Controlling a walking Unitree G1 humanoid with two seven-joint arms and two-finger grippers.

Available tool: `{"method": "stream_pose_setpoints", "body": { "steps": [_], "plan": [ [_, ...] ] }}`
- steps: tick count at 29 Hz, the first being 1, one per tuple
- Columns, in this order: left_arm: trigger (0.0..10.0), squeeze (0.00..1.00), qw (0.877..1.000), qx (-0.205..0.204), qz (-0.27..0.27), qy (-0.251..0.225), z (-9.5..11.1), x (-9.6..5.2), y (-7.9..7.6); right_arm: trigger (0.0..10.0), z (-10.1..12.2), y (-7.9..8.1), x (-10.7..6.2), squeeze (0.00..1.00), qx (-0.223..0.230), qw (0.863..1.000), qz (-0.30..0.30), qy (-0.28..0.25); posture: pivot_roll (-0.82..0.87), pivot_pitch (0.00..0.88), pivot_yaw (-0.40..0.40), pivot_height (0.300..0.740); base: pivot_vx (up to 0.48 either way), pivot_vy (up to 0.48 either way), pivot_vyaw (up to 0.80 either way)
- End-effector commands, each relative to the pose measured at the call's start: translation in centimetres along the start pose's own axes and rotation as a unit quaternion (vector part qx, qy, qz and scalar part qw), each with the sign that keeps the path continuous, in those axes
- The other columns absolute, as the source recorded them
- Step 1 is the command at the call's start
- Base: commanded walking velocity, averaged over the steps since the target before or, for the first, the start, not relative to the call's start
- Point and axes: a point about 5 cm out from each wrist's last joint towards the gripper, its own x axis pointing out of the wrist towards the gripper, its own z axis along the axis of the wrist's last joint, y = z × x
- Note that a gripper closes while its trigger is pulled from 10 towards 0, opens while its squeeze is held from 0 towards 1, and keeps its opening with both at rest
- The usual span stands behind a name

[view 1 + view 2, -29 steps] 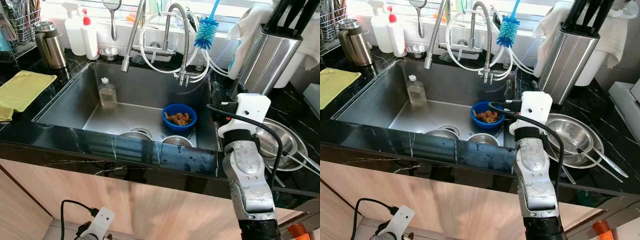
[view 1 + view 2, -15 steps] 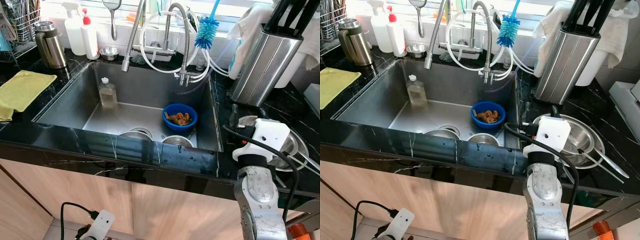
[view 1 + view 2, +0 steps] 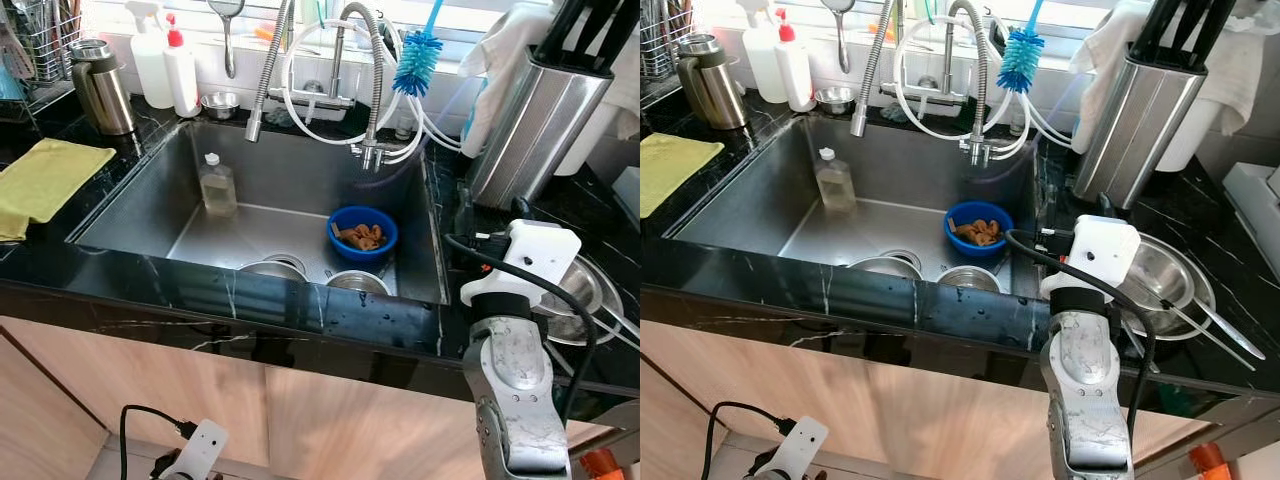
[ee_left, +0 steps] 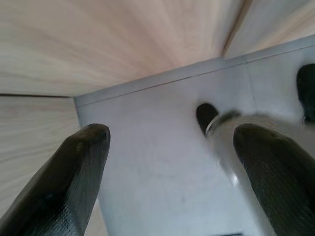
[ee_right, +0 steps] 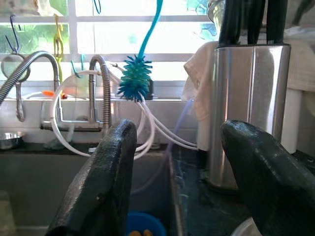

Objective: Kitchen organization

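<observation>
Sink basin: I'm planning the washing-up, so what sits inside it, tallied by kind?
Blue bowl holding brown scraps: 1
Clear bottle: 1
Steel bowls, one and another, at the near edge: 2
Total: 4

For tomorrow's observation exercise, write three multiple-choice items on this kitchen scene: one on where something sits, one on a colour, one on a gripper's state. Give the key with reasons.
1. Where is the blue bowl of brown scraps?
A. On the yellow cloth
B. Inside the sink
C. Beside the kettle

2. What colour is the cloth on the counter to the robot's left?
A. Yellow
B. Red
C. Black

3. How do the fingers of the right gripper stand?
A. Shut on a spoon
B. Shut on the brush
C. Open, holding nothing

Key:
1. B, the bowl rests on the floor of the sink, near its right wall.
2. A, the folded cloth is plainly yellow against the black counter.
3. C, the right wrist view shows its two black fingers wide apart, with the sink edge and knife block visible between them.
</observation>
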Motion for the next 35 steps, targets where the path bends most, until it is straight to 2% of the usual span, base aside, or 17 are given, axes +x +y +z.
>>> {"method": "stream_pose_setpoints", "body": {
  "steps": [1,32,35],
  "plan": [
    [10.0,0.0,1.0,0.002,0.003,0.008,-0.23,-0.02,0.34,10.0,0.14,0.3,0.1,0.0,0.006,1.0,0.005,0.001,0.09,0.052,-0.093,0.74,0.0,0.48,-0.79],
    [10.0,0.0,1.0,0.002,0.003,0.007,-0.2,-0.02,0.42,10.0,0.05,0.38,0.19,0.0,0.007,1.0,0.003,0.001,0.1,0.052,-0.091,0.74,0.0,0.48,-0.03],
    [10.0,0.0,1.0,0.012,-0.008,-0.002,0.22,0.04,0.14,10.0,-0.26,0.13,0.32,0.0,0.018,1.0,-0.008,0.007,0.1,0.054,-0.086,0.74,0.0,0.0,0.0]
  ]
}}
